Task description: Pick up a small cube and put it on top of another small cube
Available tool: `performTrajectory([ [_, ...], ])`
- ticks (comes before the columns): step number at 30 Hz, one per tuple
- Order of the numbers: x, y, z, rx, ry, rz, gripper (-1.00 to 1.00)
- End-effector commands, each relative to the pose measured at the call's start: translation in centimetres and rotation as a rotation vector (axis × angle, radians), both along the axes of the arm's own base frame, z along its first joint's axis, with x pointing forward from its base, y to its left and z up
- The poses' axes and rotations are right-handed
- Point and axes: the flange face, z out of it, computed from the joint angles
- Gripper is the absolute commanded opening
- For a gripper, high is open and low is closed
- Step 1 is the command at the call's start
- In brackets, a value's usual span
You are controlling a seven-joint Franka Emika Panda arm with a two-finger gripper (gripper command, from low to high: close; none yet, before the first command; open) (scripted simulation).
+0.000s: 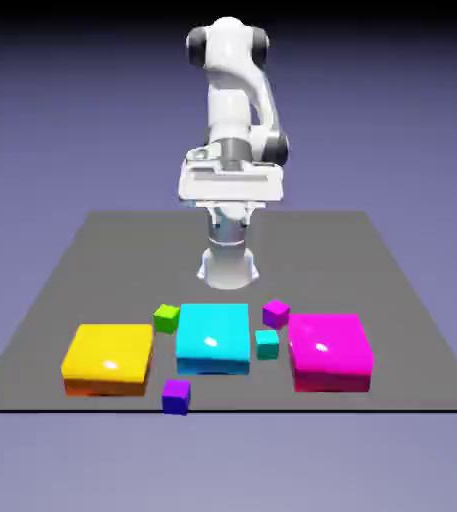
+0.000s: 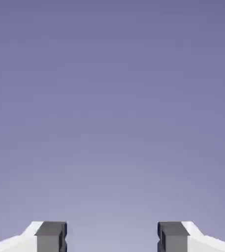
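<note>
Narrow gap between cyan block (image 1: 213,339) and magenta block (image 1: 330,352); teal cube (image 1: 267,345) inside.

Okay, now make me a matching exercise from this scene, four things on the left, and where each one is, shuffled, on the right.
Things:
1. violet small cube
2. teal small cube
3. green small cube
4. gripper

Places or states:
A. between the cyan block and the magenta block
B. open, nothing between its fingertips
C. nearest the table's front edge
D. between the yellow block and the cyan block

Pairs: 1-C, 2-A, 3-D, 4-B
</note>
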Motion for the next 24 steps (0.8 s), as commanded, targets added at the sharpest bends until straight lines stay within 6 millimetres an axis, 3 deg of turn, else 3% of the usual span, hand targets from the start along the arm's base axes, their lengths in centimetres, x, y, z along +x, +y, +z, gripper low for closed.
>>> performTrajectory([
  [1, 0.9, -0.3, -0.5, 0.006, 0.035, -0.006, 0.0],
  [13, 10.5, -4.9, -9.4, 0.06, 0.449, -0.079, 0.0],
  [24, 15.9, -9.4, -20.7, 0.073, 0.815, -0.142, 0.0],
])
